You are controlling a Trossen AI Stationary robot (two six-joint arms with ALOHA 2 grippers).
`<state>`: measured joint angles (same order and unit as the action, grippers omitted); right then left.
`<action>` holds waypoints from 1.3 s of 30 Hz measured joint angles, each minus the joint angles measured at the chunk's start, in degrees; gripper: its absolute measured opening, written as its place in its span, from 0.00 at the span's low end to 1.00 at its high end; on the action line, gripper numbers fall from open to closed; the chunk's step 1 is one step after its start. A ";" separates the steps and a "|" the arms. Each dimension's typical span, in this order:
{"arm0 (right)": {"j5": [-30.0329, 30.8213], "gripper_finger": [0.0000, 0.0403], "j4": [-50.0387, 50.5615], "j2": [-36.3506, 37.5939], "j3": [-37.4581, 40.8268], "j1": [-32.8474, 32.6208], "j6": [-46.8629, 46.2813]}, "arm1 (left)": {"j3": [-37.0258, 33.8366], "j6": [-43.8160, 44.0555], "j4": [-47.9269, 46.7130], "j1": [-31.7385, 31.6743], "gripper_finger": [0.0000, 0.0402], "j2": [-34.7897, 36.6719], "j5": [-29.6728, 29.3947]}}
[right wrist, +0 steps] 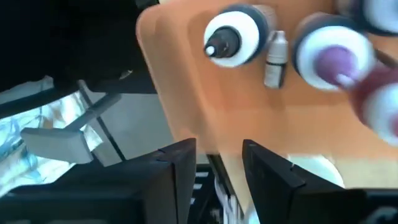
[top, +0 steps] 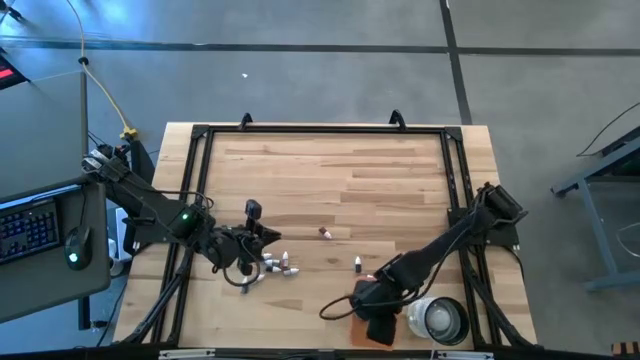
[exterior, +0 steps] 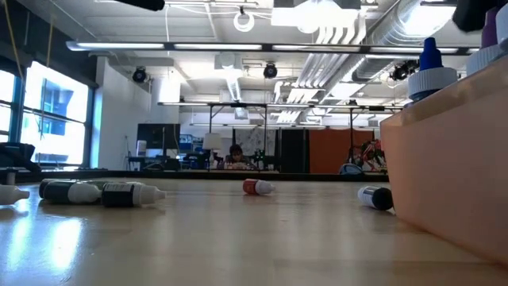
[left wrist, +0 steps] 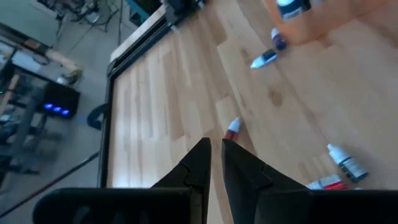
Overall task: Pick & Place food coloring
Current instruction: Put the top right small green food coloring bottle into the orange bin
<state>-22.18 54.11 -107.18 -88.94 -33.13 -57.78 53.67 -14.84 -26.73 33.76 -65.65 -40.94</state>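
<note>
— Nearest the low camera: orange tray (exterior: 444, 175), standing bottles inside. Right gripper (right wrist: 214, 165) over it, parted, holding nothing.
— Left gripper (left wrist: 214, 165)?
— Nearly closed, empty, beside the food coloring (top: 272, 266) lying loose on the bench (top: 330, 170).
— Step?
— Apparently between placings. Next: right gripper closes, moves off the tray toward mid-table.

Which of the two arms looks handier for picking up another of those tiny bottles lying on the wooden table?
Probably the left. The left gripper hovers beside the cluster of tiny white dropper bottles, its fingers nearly closed and empty. The right gripper, open, is over the translucent orange tray.
</note>
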 joint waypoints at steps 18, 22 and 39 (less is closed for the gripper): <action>25.34 0.28 32.31 4.51 -16.74 8.35 11.90 | 0.00 9.95 -13.54 -0.02 0.09 4.18 -5.18; 21.94 0.28 30.03 7.99 -7.65 13.71 14.32 | 0.00 13.85 -17.60 -0.02 0.09 4.37 -4.17; 0.09 0.28 -11.03 14.67 27.43 31.90 2.47 | 0.00 28.42 -29.43 -0.01 0.09 4.42 -5.77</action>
<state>-22.09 43.07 -92.51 -61.52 -1.23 -55.31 53.67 13.58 -56.16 33.75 -61.23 -46.72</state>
